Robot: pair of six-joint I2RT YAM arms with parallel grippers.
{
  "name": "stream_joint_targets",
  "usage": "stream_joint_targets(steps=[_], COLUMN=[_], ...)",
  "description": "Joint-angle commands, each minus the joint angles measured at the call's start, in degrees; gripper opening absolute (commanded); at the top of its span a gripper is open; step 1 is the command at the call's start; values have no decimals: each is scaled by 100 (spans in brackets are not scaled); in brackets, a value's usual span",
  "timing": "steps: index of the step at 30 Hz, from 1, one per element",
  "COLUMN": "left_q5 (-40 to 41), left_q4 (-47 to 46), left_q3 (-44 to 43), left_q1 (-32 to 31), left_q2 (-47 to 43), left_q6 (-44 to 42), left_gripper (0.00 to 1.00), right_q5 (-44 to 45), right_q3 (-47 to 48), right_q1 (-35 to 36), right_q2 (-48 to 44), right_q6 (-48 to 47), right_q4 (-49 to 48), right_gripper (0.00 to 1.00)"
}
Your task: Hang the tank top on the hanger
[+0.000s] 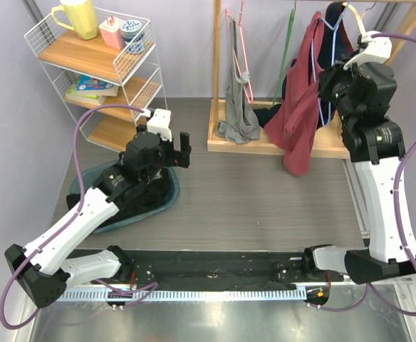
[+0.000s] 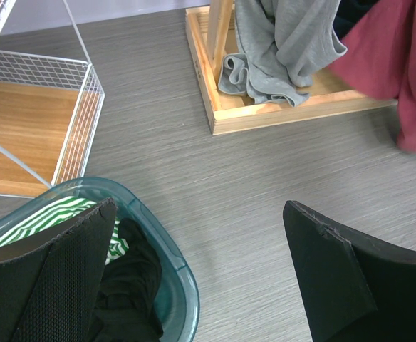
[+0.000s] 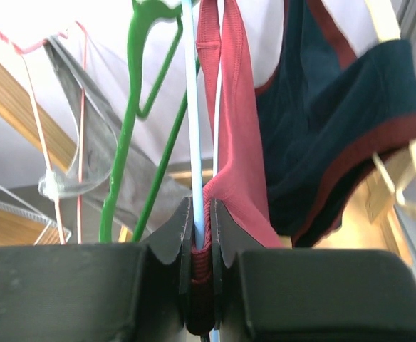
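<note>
Right fingers pinch tank top edge, hanger; left fingers wide.

The tank top was soft matt cloth with a ribbed edge, the hanger thin and smooth, and the green hanger glossy plastic. The grey garment was limp matt knit, the rack base pale bare wood, and the table matt with fine grey grain. The basin was glossy translucent plastic, and the pads of the left gripper looked black, matt and rough.
</note>
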State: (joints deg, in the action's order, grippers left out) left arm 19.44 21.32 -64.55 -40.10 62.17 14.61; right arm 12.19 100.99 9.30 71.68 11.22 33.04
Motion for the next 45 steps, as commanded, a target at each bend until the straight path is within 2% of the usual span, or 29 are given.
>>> stream_joint_targets(steps=[1, 9, 14, 37, 45], left_q5=[-46, -37, -90, -90, -107], left_q4=[-163, -163, -163, -137, -137], left_q3=[13, 13, 4, 4, 4], left_q1=[19, 19, 19, 19, 19], left_q2=[-118, -153, -118, -91, -82], left_q6=[24, 15, 7, -29, -29], left_gripper=[100, 100, 100, 100, 100], right_q5=[-356, -998, -1411, -1675, -1614], right_q3=[693, 1160, 1327, 1248, 888], right_q1=[-209, -797, -860, -1123, -1123], right_q2=[354, 900, 1190, 1885, 1736], right_q6=[-147, 55, 161, 240, 266], right_q4=[-465, -640, -729, -579, -579], right_gripper=[1, 1, 1, 1, 1])
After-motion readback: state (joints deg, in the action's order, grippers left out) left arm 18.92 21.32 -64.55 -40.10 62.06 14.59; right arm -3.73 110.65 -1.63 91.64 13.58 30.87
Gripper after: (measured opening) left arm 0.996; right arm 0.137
